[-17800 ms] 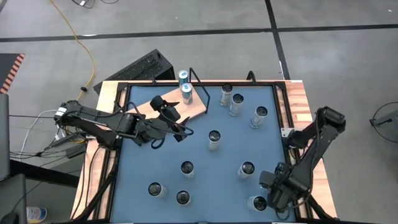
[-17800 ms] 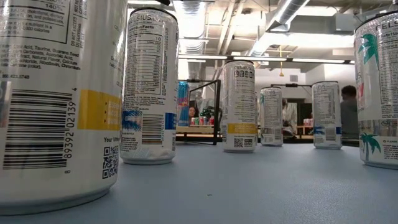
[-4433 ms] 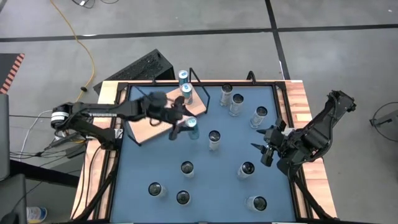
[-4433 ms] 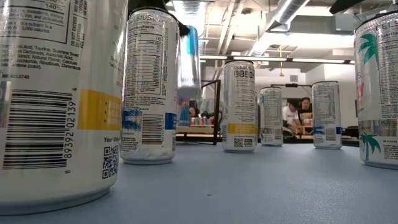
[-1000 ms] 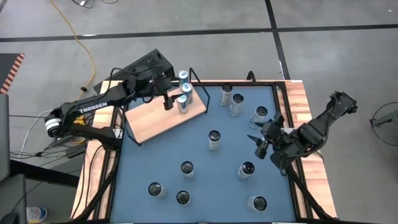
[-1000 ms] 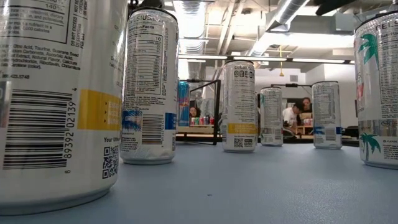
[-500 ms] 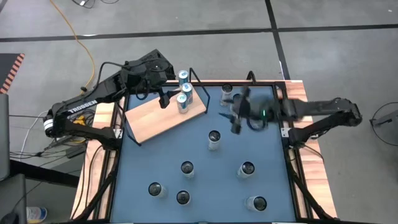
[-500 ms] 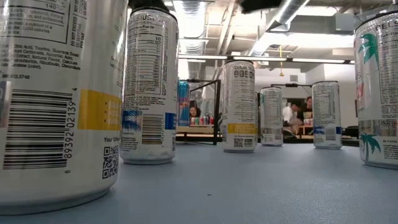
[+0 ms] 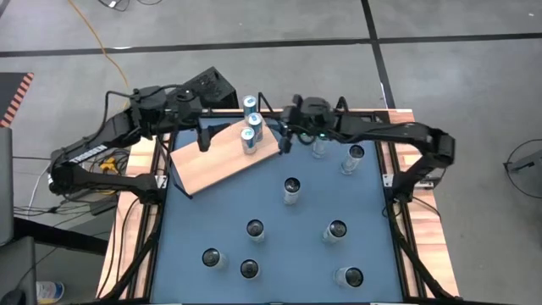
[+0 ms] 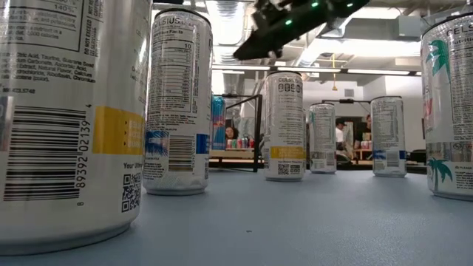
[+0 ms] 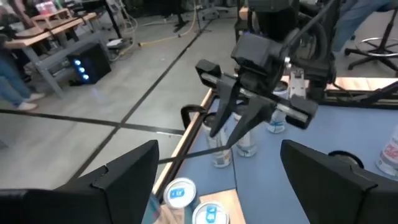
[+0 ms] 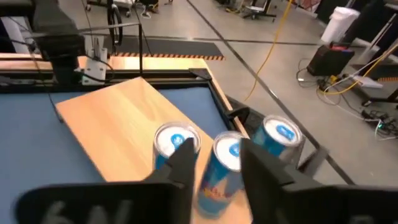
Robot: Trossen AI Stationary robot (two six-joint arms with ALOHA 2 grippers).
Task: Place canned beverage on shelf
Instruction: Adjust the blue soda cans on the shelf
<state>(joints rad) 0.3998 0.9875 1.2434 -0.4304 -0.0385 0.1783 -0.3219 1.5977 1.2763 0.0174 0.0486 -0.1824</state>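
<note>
right gripper (image 9: 282,140) has swung over to the shelf (image 9: 212,161), fingers narrowly apart, holding nothing.

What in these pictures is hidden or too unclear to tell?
- Right gripper: the high view is too small to show its jaws; the right wrist view blurs them against the blue cans.
- Shelf: the low view hides most of it behind a big can.
- People in the room behind: too small in the low view.
- Left gripper: nothing seen held.

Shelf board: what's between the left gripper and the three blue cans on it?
Only bare shelf wood lies between the left gripper and the blue cans, per the high view.
</note>
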